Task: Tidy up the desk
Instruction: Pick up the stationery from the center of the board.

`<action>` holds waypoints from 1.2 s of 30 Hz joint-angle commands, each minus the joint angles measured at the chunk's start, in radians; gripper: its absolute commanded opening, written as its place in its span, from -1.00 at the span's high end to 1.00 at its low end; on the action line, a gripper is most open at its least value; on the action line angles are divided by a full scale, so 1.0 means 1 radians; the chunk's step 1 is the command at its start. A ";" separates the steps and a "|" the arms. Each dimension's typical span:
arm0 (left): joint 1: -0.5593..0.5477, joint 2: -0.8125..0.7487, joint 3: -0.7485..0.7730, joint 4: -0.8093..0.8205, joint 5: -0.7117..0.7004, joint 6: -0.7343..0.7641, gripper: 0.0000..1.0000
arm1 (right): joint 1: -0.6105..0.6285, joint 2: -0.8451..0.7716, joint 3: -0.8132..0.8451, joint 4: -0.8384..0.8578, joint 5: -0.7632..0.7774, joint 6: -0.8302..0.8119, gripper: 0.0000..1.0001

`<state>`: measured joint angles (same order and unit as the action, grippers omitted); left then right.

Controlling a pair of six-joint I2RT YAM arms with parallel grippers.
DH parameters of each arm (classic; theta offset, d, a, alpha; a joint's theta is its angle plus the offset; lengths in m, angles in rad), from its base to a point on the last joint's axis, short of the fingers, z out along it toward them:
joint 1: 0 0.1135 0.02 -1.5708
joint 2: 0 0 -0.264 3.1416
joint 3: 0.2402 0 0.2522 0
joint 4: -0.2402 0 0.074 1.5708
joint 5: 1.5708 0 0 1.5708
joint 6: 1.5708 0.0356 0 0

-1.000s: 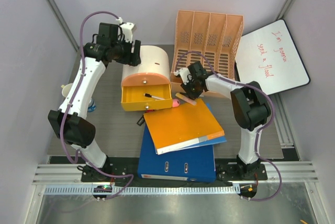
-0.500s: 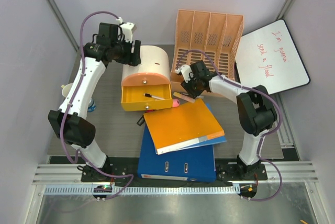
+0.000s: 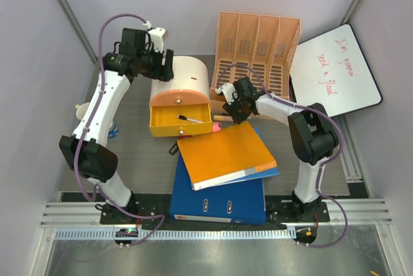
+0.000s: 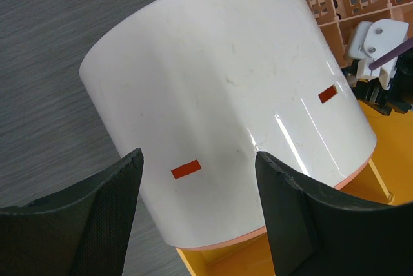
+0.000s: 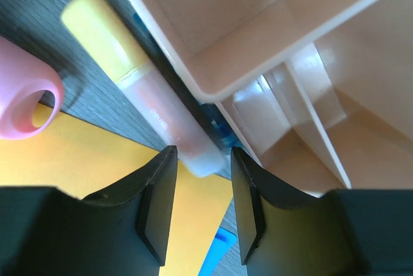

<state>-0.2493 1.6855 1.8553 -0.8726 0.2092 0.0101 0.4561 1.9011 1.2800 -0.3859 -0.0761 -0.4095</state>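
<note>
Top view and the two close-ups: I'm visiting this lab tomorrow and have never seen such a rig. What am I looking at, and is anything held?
Two robot arms stand at the near edge of the desk. The wide picture looks down from above; each close-up comes from a camera on one wrist. On it: a white box with an open yellow drawer, an orange file rack, an orange folder on a blue binder. The left gripper hangs open near the box, empty. The right gripper straddles the end of a marker lying beside the rack; whether it pinches it is unclear.
</note>
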 commanded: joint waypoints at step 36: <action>-0.002 -0.009 0.010 0.029 0.001 0.022 -0.41 | -0.017 -0.082 -0.036 0.071 0.055 0.031 0.19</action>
<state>-0.2493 1.6855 1.8530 -0.8722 0.2085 0.0135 0.4431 1.8721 1.1969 -0.3279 -0.0307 -0.3676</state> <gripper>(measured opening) 0.707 0.403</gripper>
